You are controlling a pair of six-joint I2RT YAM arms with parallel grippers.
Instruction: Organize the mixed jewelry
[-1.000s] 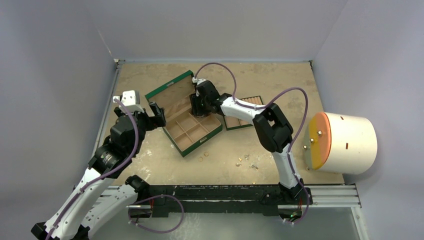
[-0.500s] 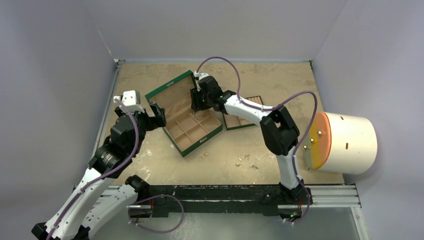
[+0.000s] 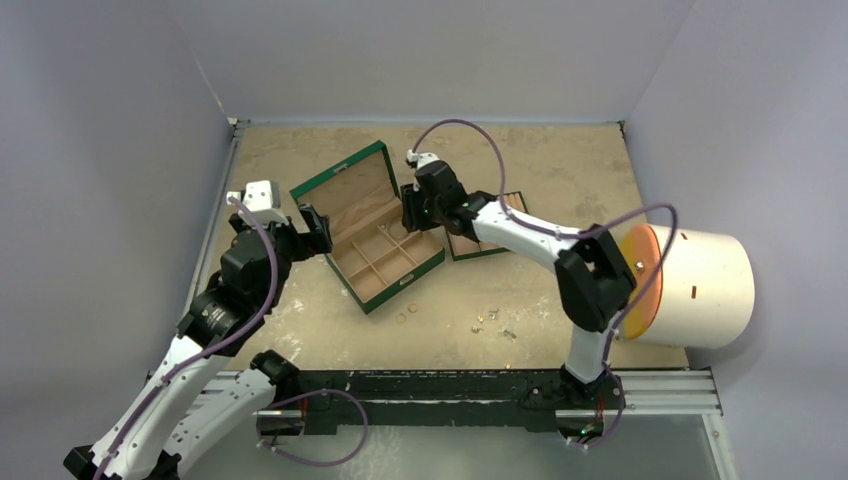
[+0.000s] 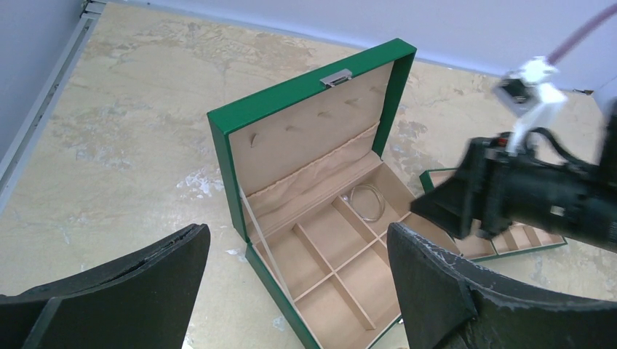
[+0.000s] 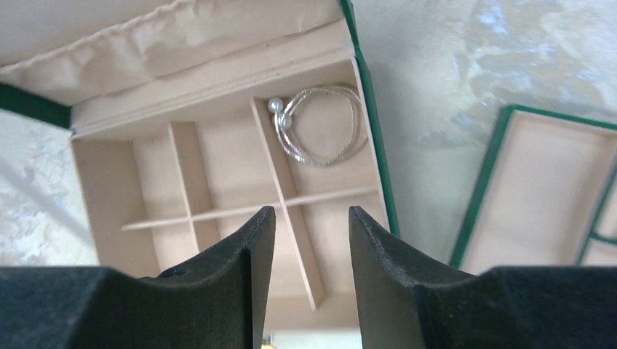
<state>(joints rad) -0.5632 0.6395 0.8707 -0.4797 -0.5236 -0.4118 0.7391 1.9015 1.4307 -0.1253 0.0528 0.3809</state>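
Observation:
The mixed jewelry lies partly on the table: two small gold rings (image 3: 405, 317) and a cluster of tiny pieces (image 3: 492, 320) near the front. A thin wire hoop (image 5: 320, 134) with two pearl beads rests in a back compartment of the open green box (image 3: 348, 190); the left wrist view also shows this hoop (image 4: 364, 201). My right gripper (image 3: 412, 212) hovers over the box's right side, above the box floor, its jaws open a moderate gap with nothing between the fingertips (image 5: 265, 218). My left gripper (image 3: 316, 231) stays wide open at the box's left edge, holding nothing.
A tan compartment tray (image 3: 468, 247) with a green rim lies right of the box, partly under the right arm, and shows in the right wrist view as tray (image 5: 538, 182). A white cylinder with an orange face (image 3: 685, 285) stands at the right edge. Grey walls enclose the table.
My right gripper has risen a little near the box's back right corner, and its jaws have narrowed a little. The left arm has not moved.

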